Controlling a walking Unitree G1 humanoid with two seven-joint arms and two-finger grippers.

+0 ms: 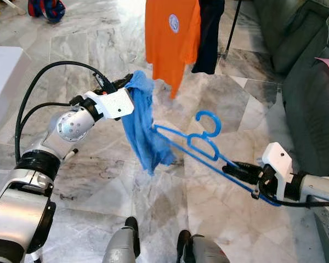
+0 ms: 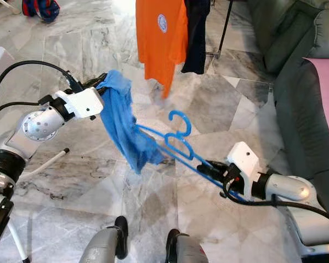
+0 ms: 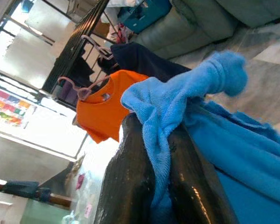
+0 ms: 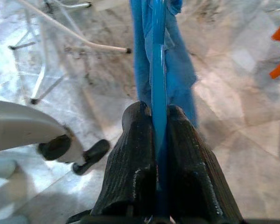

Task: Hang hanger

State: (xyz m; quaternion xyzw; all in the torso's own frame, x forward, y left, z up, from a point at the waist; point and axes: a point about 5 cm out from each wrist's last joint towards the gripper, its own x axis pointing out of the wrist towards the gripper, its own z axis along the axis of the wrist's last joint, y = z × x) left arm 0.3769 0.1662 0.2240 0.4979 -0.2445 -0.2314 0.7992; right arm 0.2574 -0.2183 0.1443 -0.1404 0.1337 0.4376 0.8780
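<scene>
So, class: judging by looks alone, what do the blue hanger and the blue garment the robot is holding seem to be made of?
Blue hanger: probably moulded plastic, with a smooth, slightly glossy, thin uniform rod; the right gripper is clamped on it.
Blue garment: soft cloth, likely terry or knitted cotton, with a matte, nubbly weave and limp folds; it is pinched in the left gripper.

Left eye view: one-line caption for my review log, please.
Left claw pinches a blue terry cloth at the far end of a blue plastic hanger that the right claw grips above the marble floor.
</scene>
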